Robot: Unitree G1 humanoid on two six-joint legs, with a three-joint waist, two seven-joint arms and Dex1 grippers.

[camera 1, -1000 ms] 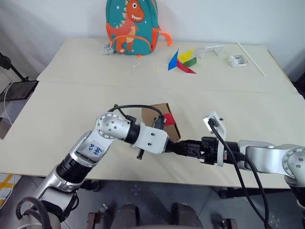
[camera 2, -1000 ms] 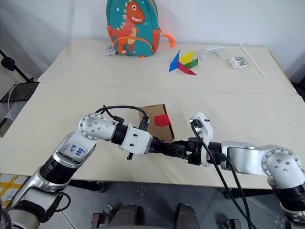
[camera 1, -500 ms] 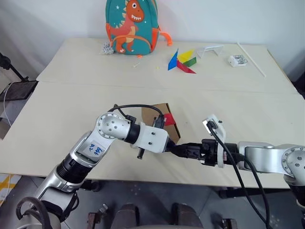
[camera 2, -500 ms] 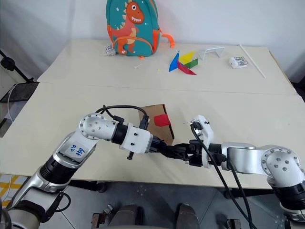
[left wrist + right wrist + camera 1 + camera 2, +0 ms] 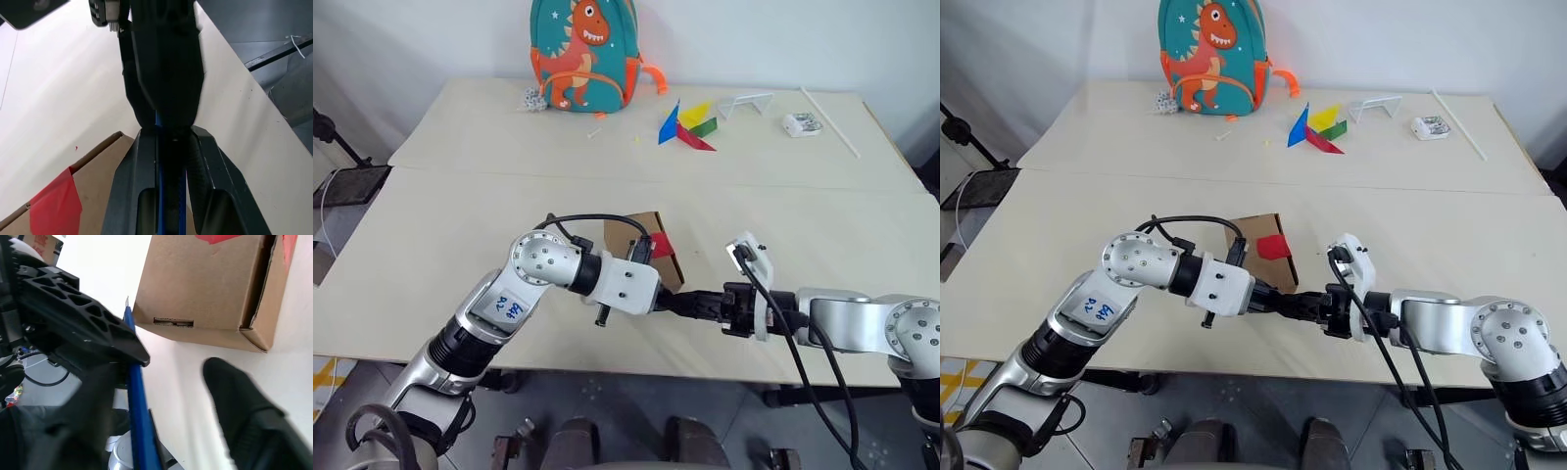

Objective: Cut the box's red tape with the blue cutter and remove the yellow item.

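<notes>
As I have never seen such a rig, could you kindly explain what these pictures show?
This is a humanoid robot with two arms, each ending in a black two-fingered pincer. The two wide pictures come from cameras on its head, looking down over a pale table. The two close ones come from a camera on each wrist. On the table stands a small brown cardboard box with a red square of tape. Farther back are a teal dinosaur backpack and coloured paper triangles. The left pincer is shut on a slim dark-blue pen-like cutter. The right pincer faces it, its fingers apart on either side of the cutter.
</notes>
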